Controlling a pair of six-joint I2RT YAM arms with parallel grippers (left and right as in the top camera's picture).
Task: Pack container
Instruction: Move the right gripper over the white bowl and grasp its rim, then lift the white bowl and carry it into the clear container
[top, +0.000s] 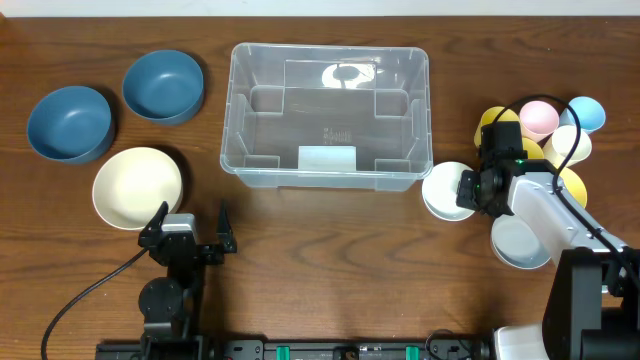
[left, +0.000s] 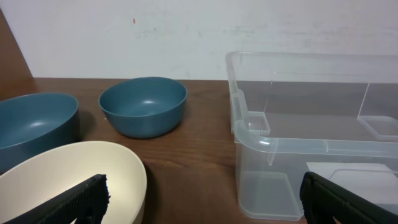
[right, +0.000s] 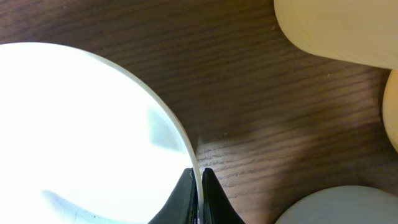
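- Container (top: 300, 120) — clear tub, likely light, stiff and slick; best held by its thick rim.
- Left gripper (top: 193, 210) spread wide, empty.
- Right gripper (right: 199, 180) pinched on white bowl (right: 81, 137) rim.

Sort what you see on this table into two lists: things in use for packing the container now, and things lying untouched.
In use: container; small white bowl, its rim pinched by the right gripper's fingers.

Lying untouched, probably awaiting packing: left blue bowl; right blue bowl; cream bowl; pastel cups; second small pale bowl; left gripper, open, holding nothing.
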